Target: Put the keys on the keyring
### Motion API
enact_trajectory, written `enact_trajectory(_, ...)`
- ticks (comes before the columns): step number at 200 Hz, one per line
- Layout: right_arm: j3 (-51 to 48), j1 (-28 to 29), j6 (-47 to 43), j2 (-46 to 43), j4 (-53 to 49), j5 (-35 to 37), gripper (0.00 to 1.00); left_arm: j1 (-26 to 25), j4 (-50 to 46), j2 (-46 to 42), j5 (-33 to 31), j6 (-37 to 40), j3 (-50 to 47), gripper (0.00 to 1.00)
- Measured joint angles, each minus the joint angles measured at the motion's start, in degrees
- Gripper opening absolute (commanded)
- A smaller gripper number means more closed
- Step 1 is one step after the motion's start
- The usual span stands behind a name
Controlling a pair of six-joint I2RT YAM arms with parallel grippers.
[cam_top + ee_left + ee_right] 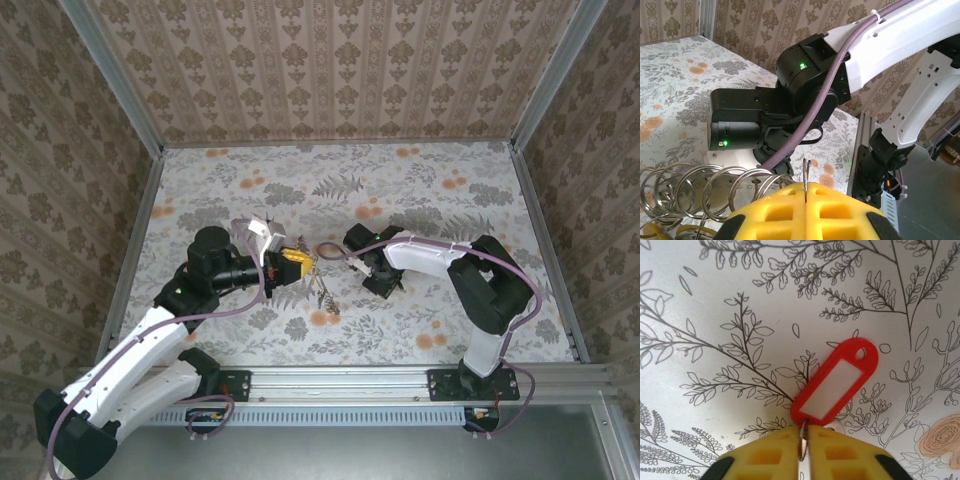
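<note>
My left gripper [296, 262] is shut, its yellow pads [775, 212] pinching the thin metal wire of the keyring [806, 172], seen edge-on. From above, the keyring [328, 250] hangs at the tip of that gripper. My right gripper [380, 278] points down at the table. Its pads [765, 455] are closed on the small metal ring [803, 442] of the red key [836, 382], a red plastic tag with a white label lying flat on the cloth. More keys [322, 293] hang from the keyring in my left gripper.
Several overlapping metal rings [715, 189] hang to the left of my left pads. The right arm's black wrist [790, 100] is close in front of the left gripper. The floral table [420, 190] is walled on three sides.
</note>
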Motion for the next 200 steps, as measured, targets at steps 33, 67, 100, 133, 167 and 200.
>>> enact_trajectory(33, 0.1, 0.0, 0.0, 0.0, 0.2, -0.1, 0.02, 0.0, 0.0, 0.0, 0.0, 0.0, 0.0, 0.0)
enact_trajectory(67, -1.3, 0.0, 0.2, -4.1, 0.9, -1.9, 0.0, 0.0, -0.5, 0.0, -0.1, 0.0, 0.0, 0.0)
enact_trajectory(100, -6.4, 0.0, 0.7, -18.3, 3.9, -7.6, 0.0, 0.0, -2.4, 0.0, -0.4, 0.6, 0.1, 0.0)
enact_trajectory(133, -11.8, 0.0, 1.4, -37.2, 10.5, -18.3, 0.0, 0.0, -6.3, 0.0, -1.2, 1.6, 1.6, 0.0)
enact_trajectory(167, -13.8, 0.1, 3.1, -50.2, 19.3, -30.9, 0.0, 0.0, -11.0, 0.1, -1.6, 3.1, 5.9, 0.0)
enact_trajectory(200, -12.5, 0.4, 5.0, -49.8, 22.5, -36.7, 0.0, 0.0, -14.3, 0.1, -1.6, 4.3, 9.8, 0.0)
